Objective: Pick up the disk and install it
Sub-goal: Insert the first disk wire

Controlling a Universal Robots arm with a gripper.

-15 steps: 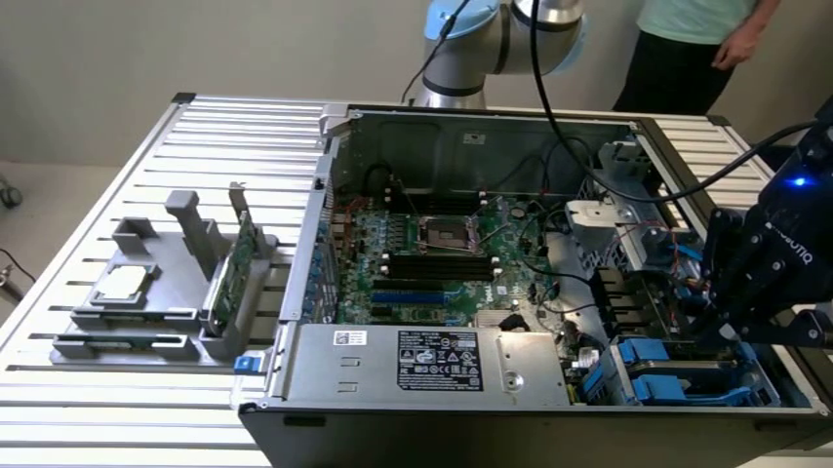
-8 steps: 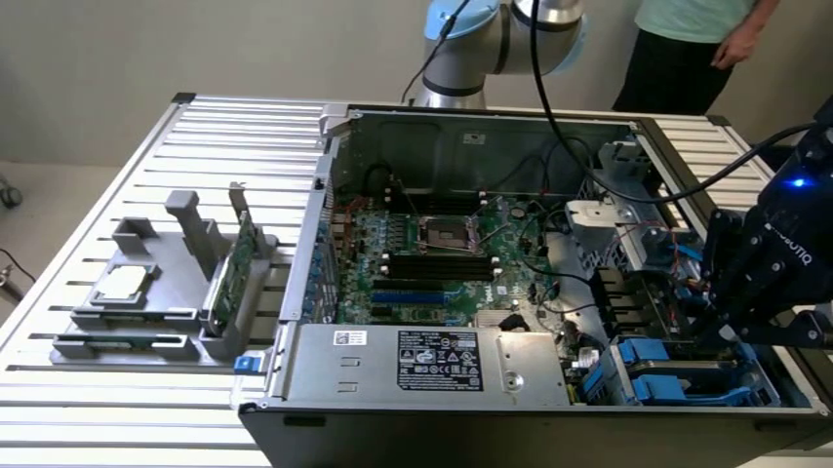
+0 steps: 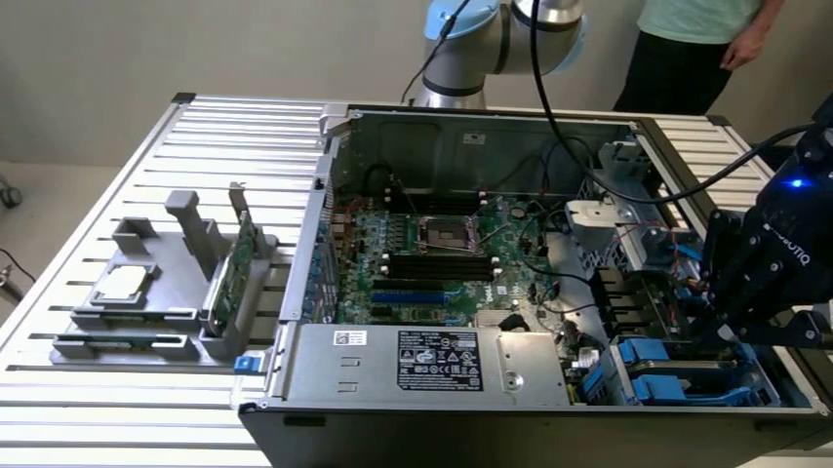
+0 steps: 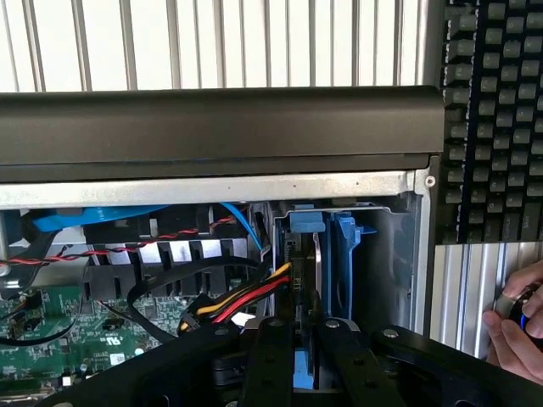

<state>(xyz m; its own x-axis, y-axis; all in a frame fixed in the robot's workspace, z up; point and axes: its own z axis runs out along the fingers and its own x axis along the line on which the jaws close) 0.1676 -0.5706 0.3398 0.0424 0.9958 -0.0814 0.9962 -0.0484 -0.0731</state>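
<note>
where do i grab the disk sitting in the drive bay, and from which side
Grip the disk by its blue carrier's exposed edge, coming in through the case's open side: it stands edge-on in its bay, walled in elsewhere.

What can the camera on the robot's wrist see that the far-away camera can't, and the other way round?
The wrist view alone brings a black keyboard beside the case and a person's hand holding something small. The exterior view alone gives the whole open computer case, its green motherboard, a grey holder on the slatted table with a small square chip and a green card, and a person standing behind. Both share the gripper low at the drive bay with the blue carrier of the disk, edge-on beyond its fingers.
</note>
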